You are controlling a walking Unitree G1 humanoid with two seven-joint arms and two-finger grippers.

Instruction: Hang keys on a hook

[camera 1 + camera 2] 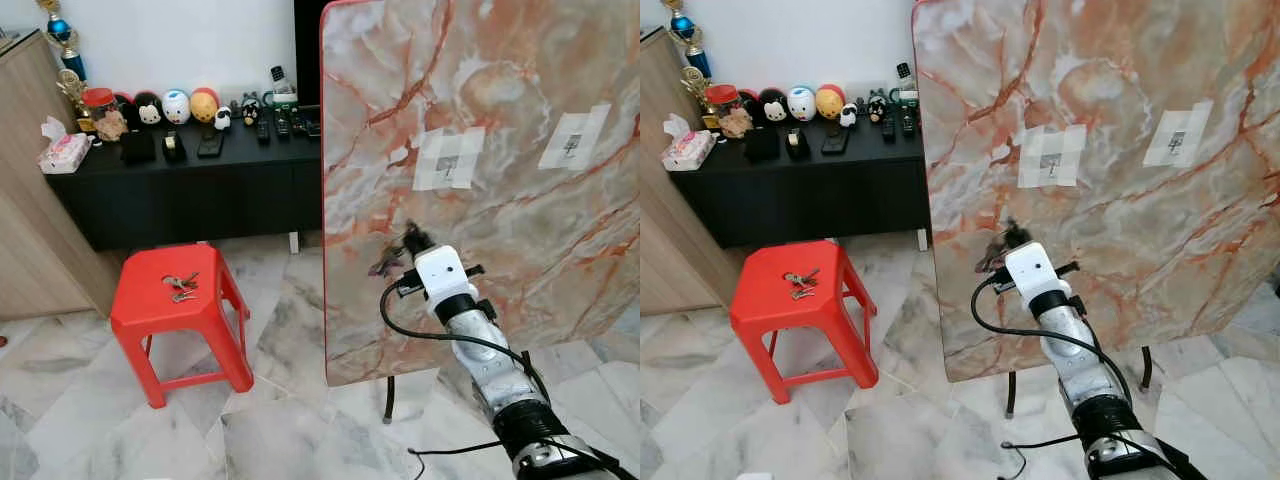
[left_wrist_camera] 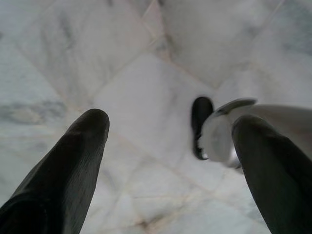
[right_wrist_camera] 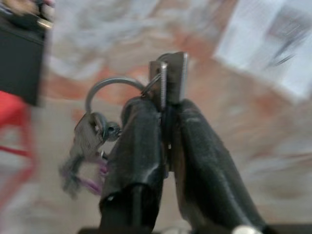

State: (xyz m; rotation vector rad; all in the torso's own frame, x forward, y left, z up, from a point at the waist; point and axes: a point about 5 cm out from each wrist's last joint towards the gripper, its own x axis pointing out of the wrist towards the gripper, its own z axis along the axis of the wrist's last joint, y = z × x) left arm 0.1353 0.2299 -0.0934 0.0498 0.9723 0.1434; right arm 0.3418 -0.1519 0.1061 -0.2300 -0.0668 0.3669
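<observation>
Your right gripper [image 3: 163, 141] is raised in front of the upright marble panel [image 1: 500, 150], its fingers pressed together on the metal tag of a key bunch [image 3: 97, 141], whose ring and keys dangle beside them; the nearer taped hook [image 1: 449, 160] sits above and just right of it, a second hook [image 1: 574, 138] further right. Your left gripper [image 2: 170, 146] hangs over the marble floor [image 2: 146, 73] with fingers spread; another set of keys [image 1: 180, 287] lies on the red stool [image 1: 150, 310].

This is a room in a home: a marble tile floor [image 1: 270, 430], a low black cabinet [image 1: 190, 190] carrying toy figures [image 1: 177, 106], remotes, a tissue pack [image 1: 64, 153], a trophy [image 1: 62, 38], and a red plastic stool [image 1: 178, 305].
</observation>
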